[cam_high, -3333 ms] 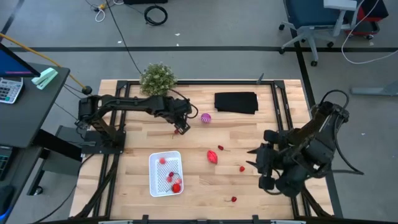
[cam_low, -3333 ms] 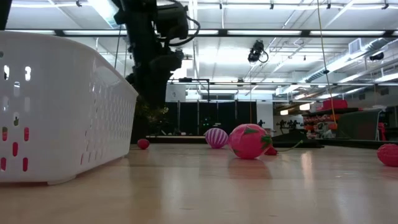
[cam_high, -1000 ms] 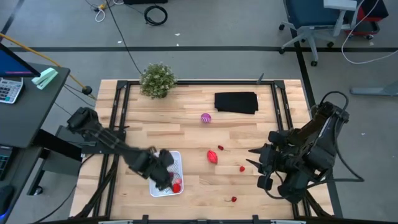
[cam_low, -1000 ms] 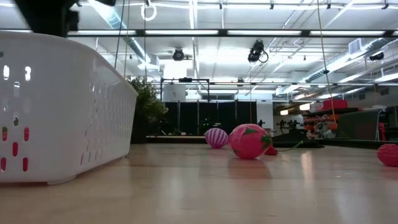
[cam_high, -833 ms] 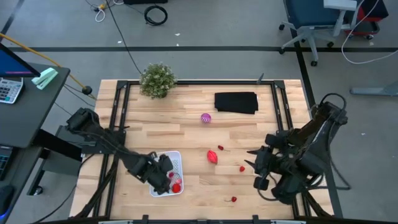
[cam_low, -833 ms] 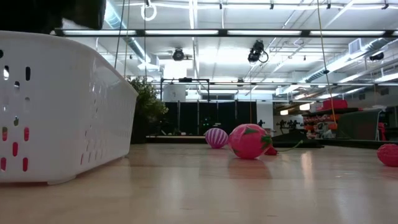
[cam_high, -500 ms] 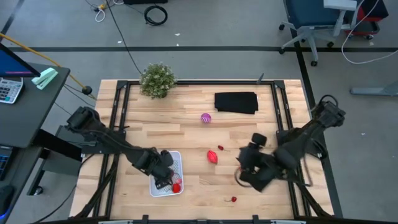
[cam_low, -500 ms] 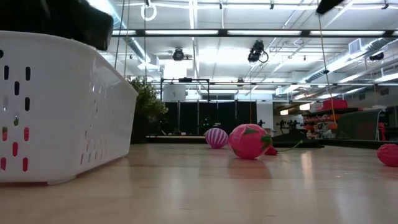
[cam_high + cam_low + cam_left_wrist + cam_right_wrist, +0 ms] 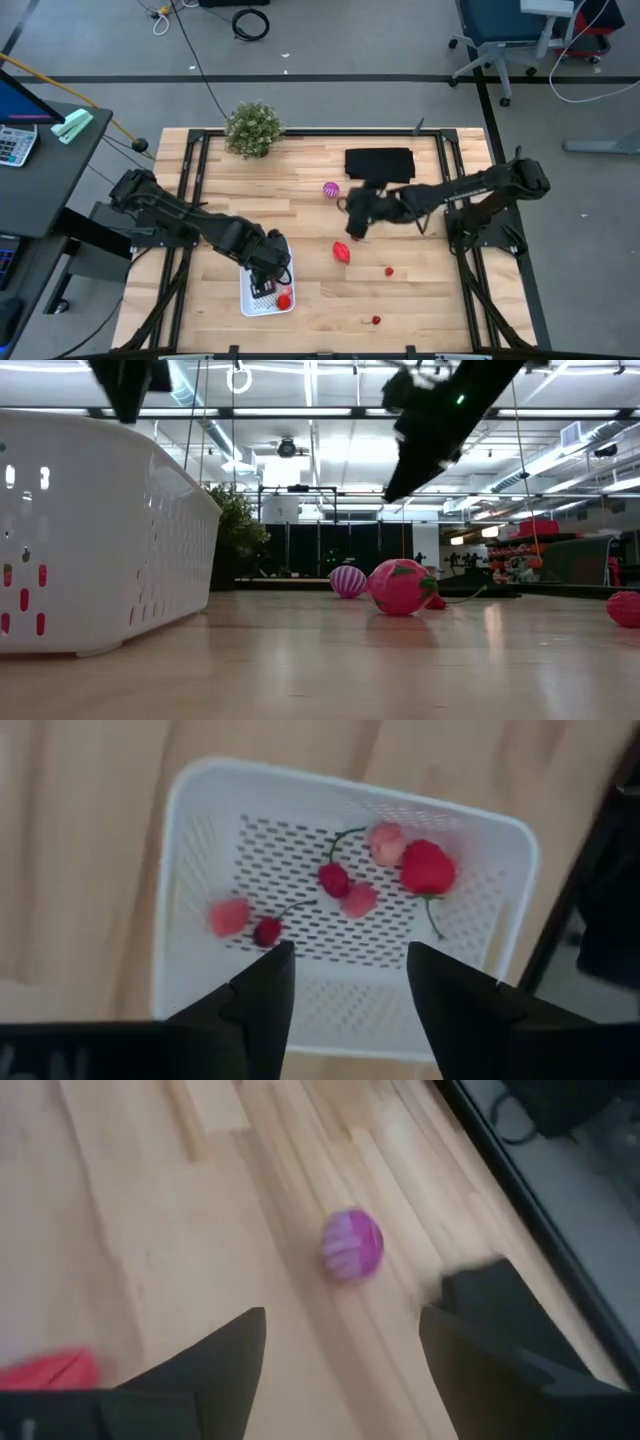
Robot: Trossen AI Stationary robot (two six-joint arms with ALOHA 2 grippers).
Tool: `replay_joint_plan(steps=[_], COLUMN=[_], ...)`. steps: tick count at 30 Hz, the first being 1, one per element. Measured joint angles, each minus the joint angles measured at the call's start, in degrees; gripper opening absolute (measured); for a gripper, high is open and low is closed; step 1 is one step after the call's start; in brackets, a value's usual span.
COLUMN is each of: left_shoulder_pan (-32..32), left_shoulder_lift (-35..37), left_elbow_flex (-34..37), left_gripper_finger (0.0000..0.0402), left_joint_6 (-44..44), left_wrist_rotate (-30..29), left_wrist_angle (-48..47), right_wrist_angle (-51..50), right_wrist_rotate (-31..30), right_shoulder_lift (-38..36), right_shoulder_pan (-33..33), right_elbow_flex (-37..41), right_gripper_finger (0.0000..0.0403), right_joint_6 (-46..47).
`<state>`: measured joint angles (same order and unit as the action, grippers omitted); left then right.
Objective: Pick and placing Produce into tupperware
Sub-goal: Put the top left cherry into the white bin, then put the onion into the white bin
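High view: the left gripper (image 9: 266, 284) hangs directly over the tupperware (image 9: 248, 300), a white container with a perforated base near the front of the bench (image 9: 310, 300). Its own wrist view looks straight down into that container between two spread, empty fingers (image 9: 262, 995). Several small red and pink pieces (image 9: 345, 890) lie on the mesh, two of them cherries with stems. Being centred above the opening with nothing held fits a drop just finished, as a judgement.

The right gripper (image 9: 352, 226) is stretched out over the middle of the bench, between the purple-magenta ball (image 9: 331, 190) and the larger red oblong (image 9: 342, 251). The black cloth (image 9: 379, 164) lies just behind it. Its wrist view shows the fingers (image 9: 215, 1355) wide apart and empty, with the ball (image 9: 352, 1246) ahead of them on the wood and a red edge of the oblong (image 9: 48, 1370) off to one side. That aim suggests the ball is the likelier target, though the oblong is equally near.

Two small red pieces (image 9: 389, 270) remain loose on the bench towards the front right, one (image 9: 376, 320) near the front edge. The bushy green plant (image 9: 252, 128) stands at the far left corner, well apart from the work. Roughly half the produce appears still outside the container.
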<state>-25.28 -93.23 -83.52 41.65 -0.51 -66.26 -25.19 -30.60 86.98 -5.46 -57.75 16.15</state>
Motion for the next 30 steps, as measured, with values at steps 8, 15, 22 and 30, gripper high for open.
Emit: replay_joint_plan(steps=[8,15,22,30], left_shoulder_pan=[1.5,3.1,6.7,6.6], left_shoulder_lift=[0.0,1.7,5.9,9.9], left_elbow_flex=[-12.0,-22.1,-24.8,-24.8], left_gripper_finger=[0.0181,0.0178,0.0172,0.017], left_joint_6=[-3.6,-5.1,-5.5,-4.4], left_wrist_rotate=[-19.7,-32.6,-32.9,-32.9], left_wrist_angle=[-18.1,-22.5,-23.5,-23.8], right_wrist_angle=[30.9,35.2,28.3,24.8], right_wrist_rotate=[13.6,14.6,10.0,6.8], right_shoulder_lift=[0.7,8.7,20.8,26.6], right_shoulder_pan=[11.0,13.4,13.2,13.4], right_elbow_flex=[12.7,10.9,-1.0,-5.7], right_gripper_finger=[0.0266,0.0265,0.0263,0.0263], right_joint_6=[-2.7,-0.9,-1.2,-0.7])
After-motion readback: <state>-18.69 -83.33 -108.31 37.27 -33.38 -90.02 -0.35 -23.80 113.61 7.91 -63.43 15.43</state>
